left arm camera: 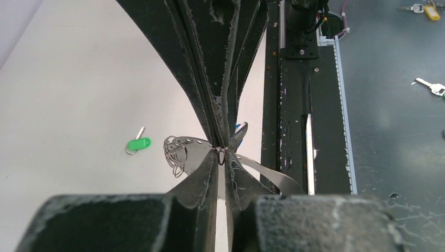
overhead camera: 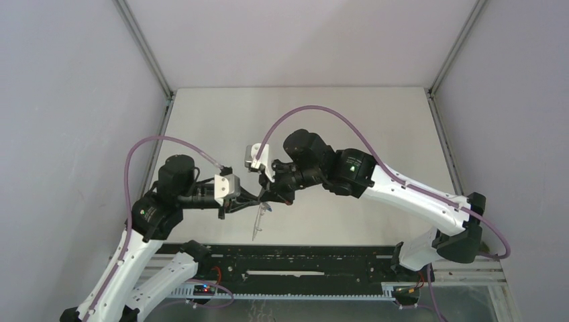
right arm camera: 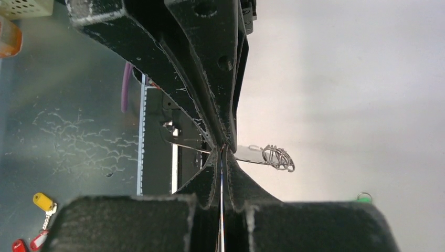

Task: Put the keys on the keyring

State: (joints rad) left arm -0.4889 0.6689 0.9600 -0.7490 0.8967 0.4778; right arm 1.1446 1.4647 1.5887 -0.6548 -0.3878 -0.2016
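Observation:
My two grippers meet tip to tip above the table's front middle. My left gripper (overhead camera: 252,204) (left arm camera: 221,153) is shut on a small wire loop of the keyring (left arm camera: 195,152), a grey band that hangs tilted below the tips (overhead camera: 257,225). A bunch of wire loops (left arm camera: 176,153) sits at its far end. My right gripper (overhead camera: 273,196) (right arm camera: 222,151) is shut on the blue key (left arm camera: 240,129), held edge-on against the left tips. Only a sliver of the key shows. The keyring also shows in the right wrist view (right arm camera: 252,156). The green key (left arm camera: 139,143) lies on the table, apart.
A black rail (overhead camera: 308,261) runs along the table's near edge. Beyond it, on a lower dark surface, lie spare keys: a yellow one (right arm camera: 43,201), a red one (right arm camera: 21,245) and a silver one (left arm camera: 431,87). Grey walls close in the table's sides.

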